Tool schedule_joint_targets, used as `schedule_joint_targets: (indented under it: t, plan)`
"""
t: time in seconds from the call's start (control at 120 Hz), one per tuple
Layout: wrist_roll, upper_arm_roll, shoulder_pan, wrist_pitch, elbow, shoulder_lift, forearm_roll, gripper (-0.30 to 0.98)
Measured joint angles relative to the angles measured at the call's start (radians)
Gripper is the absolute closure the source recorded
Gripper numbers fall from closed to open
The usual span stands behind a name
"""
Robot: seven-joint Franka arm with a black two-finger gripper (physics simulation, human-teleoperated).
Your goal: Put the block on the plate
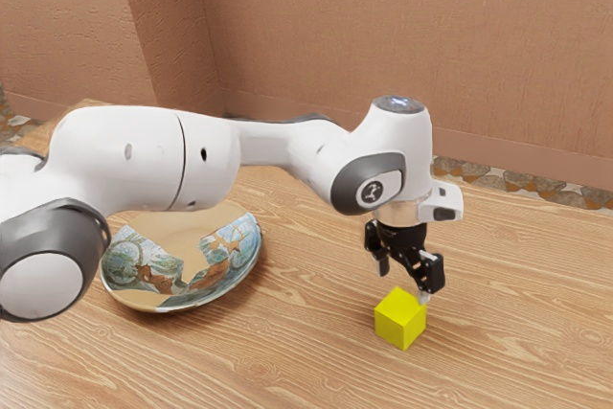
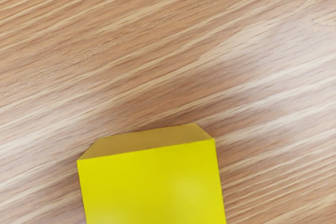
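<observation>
Yellow block (image 1: pixel 399 320) to grasp, lift and set on plate (image 1: pixel 158 280), exterior view's left; has only the approach done, holding gripper (image 1: pixel 403 284) wide and empty at lower right.

- White arm (image 1: pixel 144 160): enters from nine o'clock, reaching toward three.
- Gripper (image 1: pixel 403 283): black, pointing to six o'clock, fingers spread over the block.
- Yellow block (image 1: pixel 399 319): on the wood-grained table (image 1: pixel 287 361), toward five o'clock from the view's centre.
- Painted plate (image 1: pixel 230 248): well apart from the block, between its nine and ten o'clock, partly behind the arm.
- Brownish wall (image 1: pixel 383 26): across twelve o'clock.
</observation>
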Motion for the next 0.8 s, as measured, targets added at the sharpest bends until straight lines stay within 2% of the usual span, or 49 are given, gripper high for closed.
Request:
schedule_joint_targets:
  t: [0.667,0.8]
  plan:
    - [-0.084,0.000,-0.004,0.090,-0.006,0.127,0.006,0.00]
    - [-0.093,0.001,-0.005,0.094,-0.002,0.127,0.011,0.26]
